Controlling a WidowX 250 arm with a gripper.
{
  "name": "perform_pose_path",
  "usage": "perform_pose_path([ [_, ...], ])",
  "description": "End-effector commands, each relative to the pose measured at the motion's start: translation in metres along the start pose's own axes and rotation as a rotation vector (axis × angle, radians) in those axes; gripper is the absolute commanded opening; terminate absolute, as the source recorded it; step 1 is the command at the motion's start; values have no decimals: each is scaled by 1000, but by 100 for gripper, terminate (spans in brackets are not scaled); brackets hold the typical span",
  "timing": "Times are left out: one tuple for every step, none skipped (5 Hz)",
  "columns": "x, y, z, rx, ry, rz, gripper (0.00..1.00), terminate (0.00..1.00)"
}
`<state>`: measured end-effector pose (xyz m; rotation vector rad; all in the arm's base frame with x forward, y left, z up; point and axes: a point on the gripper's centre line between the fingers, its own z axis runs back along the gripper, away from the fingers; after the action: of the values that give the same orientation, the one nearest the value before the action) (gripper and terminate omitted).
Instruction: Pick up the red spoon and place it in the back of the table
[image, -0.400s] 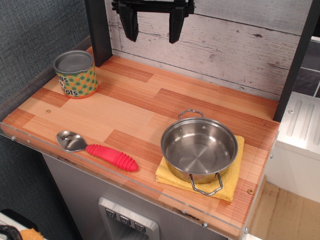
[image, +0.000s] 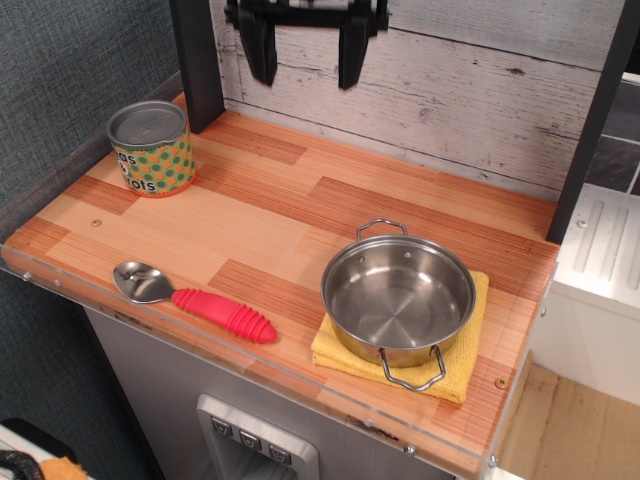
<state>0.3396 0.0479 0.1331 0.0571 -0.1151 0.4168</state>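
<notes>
The red spoon (image: 198, 300) lies flat near the front left edge of the table (image: 300, 190), silver bowl to the left, ribbed red handle pointing right. My gripper (image: 305, 68) hangs high at the top of the view, in front of the white plank wall. Its two black fingers are spread apart and empty. It is far above and behind the spoon.
A tin can (image: 151, 148) with a green and orange dotted label stands at the back left. A steel pot (image: 398, 296) sits on a yellow cloth (image: 468, 362) at the front right. A dark post (image: 196, 60) rises at the back left. A clear acrylic rim (image: 250, 358) runs along the front edge.
The gripper has come down very slightly. Nothing else has moved.
</notes>
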Motion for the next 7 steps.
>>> perform_pose_path([
  [-35,23,0,60,-7,353,100,0],
  [-52,29,-10,82,-52,576,100,0],
  [-65,35,-28,49,-4,791,100,0],
  [-74,42,-47,53,-67,975,100,0],
  [-78,49,-62,34,-29,1096,100,0],
  [-82,51,-73,43,-12,1117,100,0],
  [-88,53,-81,78,12,1130,100,0],
])
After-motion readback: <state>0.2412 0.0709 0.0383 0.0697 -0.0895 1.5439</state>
